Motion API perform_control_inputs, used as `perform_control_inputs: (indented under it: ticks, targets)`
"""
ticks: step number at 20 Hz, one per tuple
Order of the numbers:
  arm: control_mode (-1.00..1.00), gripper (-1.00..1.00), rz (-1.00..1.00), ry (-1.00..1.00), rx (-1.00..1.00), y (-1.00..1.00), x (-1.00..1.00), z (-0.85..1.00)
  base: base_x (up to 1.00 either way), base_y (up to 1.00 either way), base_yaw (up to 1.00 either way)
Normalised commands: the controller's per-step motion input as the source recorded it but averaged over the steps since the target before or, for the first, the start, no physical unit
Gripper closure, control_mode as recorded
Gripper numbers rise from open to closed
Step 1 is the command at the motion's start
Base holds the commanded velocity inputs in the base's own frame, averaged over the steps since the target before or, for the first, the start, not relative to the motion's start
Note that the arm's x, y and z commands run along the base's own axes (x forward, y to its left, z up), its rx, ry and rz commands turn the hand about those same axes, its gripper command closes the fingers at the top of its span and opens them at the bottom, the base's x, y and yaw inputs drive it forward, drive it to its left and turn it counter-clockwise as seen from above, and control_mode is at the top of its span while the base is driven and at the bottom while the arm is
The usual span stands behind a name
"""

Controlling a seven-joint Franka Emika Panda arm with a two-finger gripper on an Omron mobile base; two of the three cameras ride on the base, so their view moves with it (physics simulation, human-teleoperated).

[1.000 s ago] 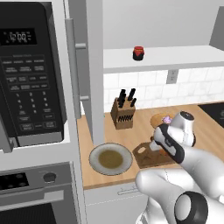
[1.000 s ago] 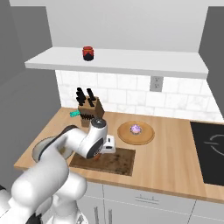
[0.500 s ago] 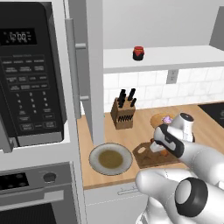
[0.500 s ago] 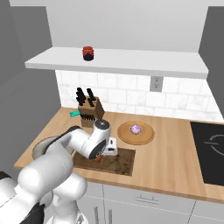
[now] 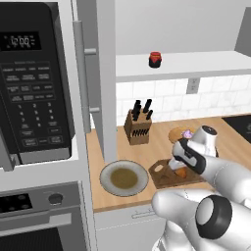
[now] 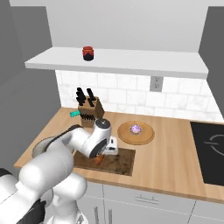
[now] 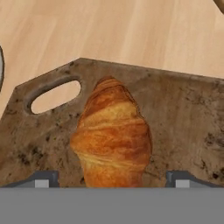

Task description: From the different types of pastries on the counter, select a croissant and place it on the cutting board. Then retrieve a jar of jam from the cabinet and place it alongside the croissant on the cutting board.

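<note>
Your tool (image 7: 112, 183) stands spread around the croissant (image 7: 111, 138) on the board (image 7: 183, 118); it's light, flaky, crushable: hold mid-body, gently.

A home kitchen is on show here, rendered rather than filmed. A black microwave (image 5: 37, 88) with keypad and clock display is set into the wall column, and an oven's control panel (image 5: 29, 202) is seen right below it. A tan wood-grain countertop (image 6: 175, 162) is carried on white drawers, backed by white tile with a wall socket (image 6: 154, 83). A knife block (image 6: 89, 109) is parked against the tiles, and a black cooktop (image 6: 210, 153) is sunk into the far end. A jar (image 6: 88, 53) is perched on the open cabinet shelf (image 6: 131, 65), and a cutting board (image 6: 122, 159) and plates (image 5: 123, 178) are laid out for food.
</note>
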Motion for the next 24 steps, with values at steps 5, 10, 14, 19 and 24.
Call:
perform_control_inputs:
  ticks: [5,10,14,19,24]
  targets:
    - [-1.00,-1.00,-0.02,-0.17,0.00,-0.03,-0.01,0.89,0.00,0.00,0.00]
    - [-1.00,-1.00,-0.01,-0.22,0.00,0.00,-0.23,0.79,0.00,0.00,0.00]
    - [-1.00,-1.00,0.00,-0.21,0.00,0.01,-0.41,0.59,0.00,0.00,0.00]
    - [-1.00,-1.00,0.00,-0.20,0.00,0.23,-0.45,0.40,0.00,0.00,0.00]
    - [-1.00,-1.00,0.00,-0.24,0.00,0.30,-0.39,0.51,0.00,0.00,0.00]
